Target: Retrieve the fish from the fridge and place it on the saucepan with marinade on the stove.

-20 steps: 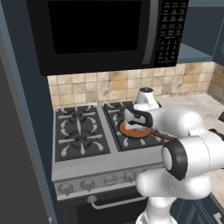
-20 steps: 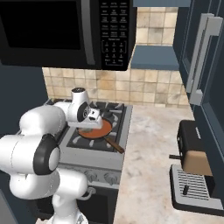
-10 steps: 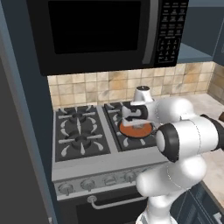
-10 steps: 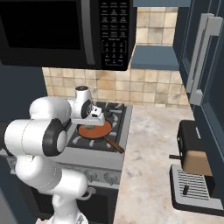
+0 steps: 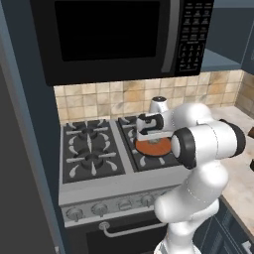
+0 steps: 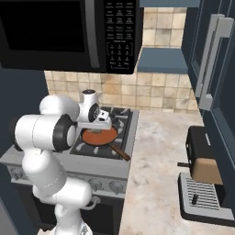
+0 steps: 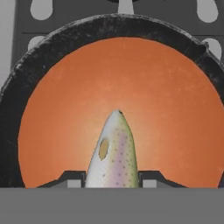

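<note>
My gripper [image 7: 113, 181] is shut on the fish [image 7: 113, 151], a pale speckled body whose head points out from between the two dark fingertips [image 7: 72, 178]. Right below the fish lies the round dark saucepan [image 7: 26, 83], filled with flat orange-red marinade [image 7: 144, 87]. In the base views the gripper [image 5: 149, 130] [image 6: 103, 120] hangs just above the saucepan [image 5: 153, 147] [image 6: 98, 136] on the front right burner of the stove [image 5: 89, 149] [image 6: 120, 120]. The pan's brown handle [image 6: 120, 153] points toward the counter. Whether the fish touches the marinade I cannot tell.
A black microwave [image 5: 109, 34] hangs low over the stove. A tall dark panel [image 5: 20, 173] stands left of the stove; I cannot tell if it is the fridge. On the counter [image 6: 156, 183] to the right sits a coffee machine with a grey drip tray.
The arm's elbow has swung forward and the hand has shifted slightly left over the saucepan, still holding the fish.
</note>
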Controlling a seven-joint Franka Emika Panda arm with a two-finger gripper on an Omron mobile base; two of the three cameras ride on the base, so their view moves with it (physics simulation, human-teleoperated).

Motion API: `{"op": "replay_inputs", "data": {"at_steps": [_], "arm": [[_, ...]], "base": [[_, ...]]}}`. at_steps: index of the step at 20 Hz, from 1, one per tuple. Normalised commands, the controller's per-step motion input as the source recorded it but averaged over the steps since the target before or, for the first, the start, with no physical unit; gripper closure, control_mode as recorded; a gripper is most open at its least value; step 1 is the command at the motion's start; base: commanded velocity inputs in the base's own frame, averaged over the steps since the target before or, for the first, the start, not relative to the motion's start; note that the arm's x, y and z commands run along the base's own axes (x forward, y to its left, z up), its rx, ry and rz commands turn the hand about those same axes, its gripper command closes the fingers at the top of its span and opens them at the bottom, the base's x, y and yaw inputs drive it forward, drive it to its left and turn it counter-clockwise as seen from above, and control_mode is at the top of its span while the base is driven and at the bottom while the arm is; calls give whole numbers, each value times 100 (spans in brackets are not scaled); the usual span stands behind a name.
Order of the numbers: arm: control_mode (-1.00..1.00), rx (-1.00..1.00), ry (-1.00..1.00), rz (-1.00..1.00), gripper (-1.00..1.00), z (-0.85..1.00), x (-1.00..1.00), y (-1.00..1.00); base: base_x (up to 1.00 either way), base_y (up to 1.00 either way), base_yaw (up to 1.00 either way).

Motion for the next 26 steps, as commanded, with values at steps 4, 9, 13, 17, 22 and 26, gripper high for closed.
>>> {"op": "replay_inputs", "data": {"at_steps": [4,9,13,17,22,26], "arm": [[-100,0,-2,0,100,-18,19,0],[-100,0,-5,0,100,-22,10,0],[-100,0,-5,0,100,-21,2,0],[-100,0,-3,0,-100,-16,1,0],[-100,0,0,0,-100,0,0,0],[-100,0,0,0,-100,0,0,0]], "base": [[0,0,0],[0,0,0],[0,0,0],[0,0,0],[0,0,0],[0,0,0]]}}
